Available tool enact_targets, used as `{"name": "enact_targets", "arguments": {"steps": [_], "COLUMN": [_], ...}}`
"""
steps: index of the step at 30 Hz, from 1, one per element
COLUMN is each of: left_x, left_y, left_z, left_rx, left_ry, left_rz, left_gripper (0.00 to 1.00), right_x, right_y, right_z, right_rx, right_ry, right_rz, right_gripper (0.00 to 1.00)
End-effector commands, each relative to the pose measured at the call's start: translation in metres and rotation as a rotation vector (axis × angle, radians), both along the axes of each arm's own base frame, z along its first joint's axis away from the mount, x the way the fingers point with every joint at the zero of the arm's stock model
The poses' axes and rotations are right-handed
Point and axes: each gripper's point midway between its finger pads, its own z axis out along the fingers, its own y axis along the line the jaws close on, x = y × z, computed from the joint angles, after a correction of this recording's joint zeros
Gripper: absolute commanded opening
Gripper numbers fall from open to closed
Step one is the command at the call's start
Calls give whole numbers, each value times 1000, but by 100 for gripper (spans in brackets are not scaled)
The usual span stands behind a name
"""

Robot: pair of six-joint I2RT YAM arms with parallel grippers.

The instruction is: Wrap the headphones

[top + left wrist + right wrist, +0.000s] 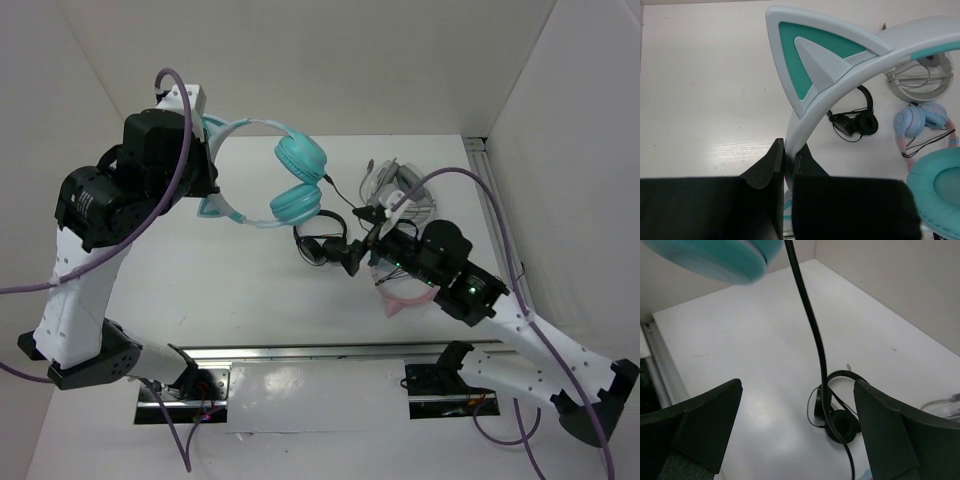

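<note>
The headphones [298,178] have teal ear cups, a white headband and teal cat ears, and they hang in the air above the table. My left gripper [207,128] is shut on the white headband [805,125] just below a cat ear [812,60]; one teal cup [940,187] shows at the lower right of the left wrist view. The thin black cable [342,196] runs down from the cups to my right gripper [362,248]. In the right wrist view the cable [812,325] hangs between the wide-open fingers of my right gripper [797,425], touching neither; a teal cup [715,257] is above.
A small all-black pair of headphones [325,242] lies on the table under the right gripper. A pink-banded pair with light-blue cups [405,295] lies beneath the right arm. A white and grey pair of headphones with its cord is at the back right. A metal rail [495,215] lines the right edge.
</note>
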Motion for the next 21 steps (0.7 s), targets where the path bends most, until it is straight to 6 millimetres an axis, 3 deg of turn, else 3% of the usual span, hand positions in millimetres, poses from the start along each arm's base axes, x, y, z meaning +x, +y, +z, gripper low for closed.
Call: {"name": "enact_targets", "arguments": {"steps": [1,3,4,7,10,11,13,18,21], "left_x": [1,-5,-6,-12,-16,-19,-26,-46,-50], "left_y": [3,11,15,29,40,44,50,68,74], "left_z": [23,24,24,26,37,42,51,80,88], "left_rx": [-73,-97,-96,-117,-147,-149,-177,-289,-325], "left_ry": [-60,-67,-67,-86,-127,-141,-168,-271,-307], "left_rz": [13,36,48,96,134,145,165,235,259], "left_gripper": [0,0,0,0,0,0,0,0,0], "right_x": [28,40,44,50,45,44,43,48,54], "right_y": [6,5,13,20,20,14,12,10,13], "right_z": [38,37,26,13,3,9,-1,-20,-35], "right_rx": [114,108,83,53,62,84,83,80,78], "right_ry": [-156,-166,-146,-128,-112,-133,-108,-58,-24], "right_rz": [-89,-128,-118,-86,-70,-79,-64,-19,1], "right_gripper": [98,94,83,72,51,47,45,52,45]}}
